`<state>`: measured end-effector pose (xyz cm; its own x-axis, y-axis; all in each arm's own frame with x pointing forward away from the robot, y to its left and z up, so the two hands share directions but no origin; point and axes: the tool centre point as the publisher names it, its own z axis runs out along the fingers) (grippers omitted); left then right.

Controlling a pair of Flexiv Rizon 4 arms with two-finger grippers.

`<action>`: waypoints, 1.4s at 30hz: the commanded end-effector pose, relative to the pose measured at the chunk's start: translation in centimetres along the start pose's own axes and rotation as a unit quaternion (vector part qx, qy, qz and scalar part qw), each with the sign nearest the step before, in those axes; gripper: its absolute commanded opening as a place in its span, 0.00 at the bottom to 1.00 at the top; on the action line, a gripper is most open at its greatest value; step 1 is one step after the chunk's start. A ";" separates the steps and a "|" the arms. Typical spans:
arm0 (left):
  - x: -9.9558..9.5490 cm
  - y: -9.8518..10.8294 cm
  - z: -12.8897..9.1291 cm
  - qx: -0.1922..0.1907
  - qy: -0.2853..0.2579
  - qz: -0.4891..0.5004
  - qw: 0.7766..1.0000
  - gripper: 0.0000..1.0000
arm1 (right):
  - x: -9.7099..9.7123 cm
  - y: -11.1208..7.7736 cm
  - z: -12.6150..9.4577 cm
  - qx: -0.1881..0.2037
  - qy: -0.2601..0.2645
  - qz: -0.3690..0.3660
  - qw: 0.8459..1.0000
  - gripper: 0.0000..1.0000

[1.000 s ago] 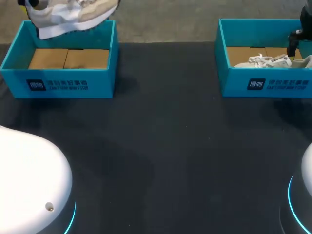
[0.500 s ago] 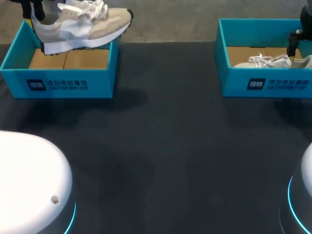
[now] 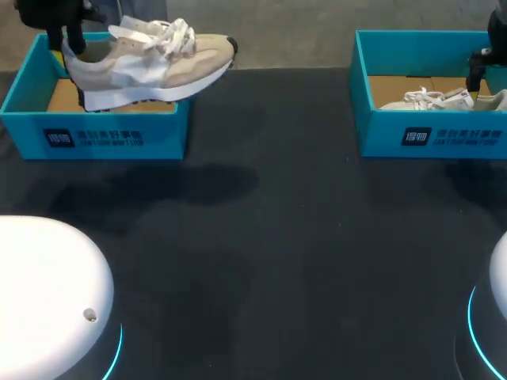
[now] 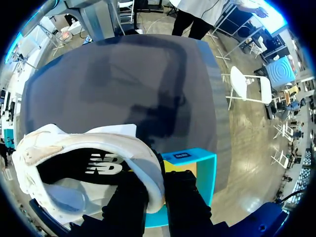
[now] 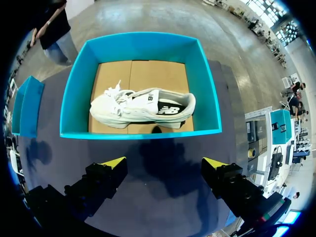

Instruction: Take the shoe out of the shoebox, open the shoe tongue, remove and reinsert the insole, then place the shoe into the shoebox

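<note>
Kept shoe (image 3: 150, 63) at about the same height and swung it out toward table (image 3: 301, 237) middle over last second. Kept left gripper (image 3: 71, 41) pinched on heel collar, one finger inside, one outside. Had box (image 3: 95, 134) right under gripper, toe sticking away past box wall. Left right gripper (image 5: 163, 165) spread wide, holding nothing, second shoe (image 5: 143, 108) ahead in other box (image 5: 133, 42). Reckoned take-out basically done; wanted set-down next, then tongue.

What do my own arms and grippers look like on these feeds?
Both arms have smooth white rounded housings, left arm and right arm, each with a glowing cyan ring low down. The right gripper has black blocky fingers with bright yellow wedge tips; the left gripper is black too, its tips hidden by the shoe.
</note>
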<state>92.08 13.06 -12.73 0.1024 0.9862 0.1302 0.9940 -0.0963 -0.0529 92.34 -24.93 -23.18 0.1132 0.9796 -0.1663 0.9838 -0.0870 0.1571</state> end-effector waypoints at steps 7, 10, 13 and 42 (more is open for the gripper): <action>-3.4 -3.2 -0.4 -0.049 0.000 -0.002 0.999 0.00 | 0.0 -0.1 0.0 -0.001 0.000 0.000 1.000 1.00; -4.6 -4.2 -0.5 -0.046 0.001 0.001 0.999 0.00 | 0.0 -0.1 0.0 -0.001 0.000 0.000 1.000 1.00; -5.8 -5.5 -0.5 -0.044 -0.001 0.007 0.999 0.00 | 0.0 -0.1 0.0 -0.001 0.000 0.000 1.000 1.00; -12.4 -15.7 3.9 -0.002 -0.021 0.005 1.000 0.00 | 0.0 -0.1 0.0 -0.001 0.000 0.000 1.000 1.00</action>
<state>75.45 2.78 -16.97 0.1121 0.9891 0.0953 0.9918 -0.1054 -0.0722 92.33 -24.93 -23.18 0.1131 0.9796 -0.1664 0.9837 -0.0869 0.1571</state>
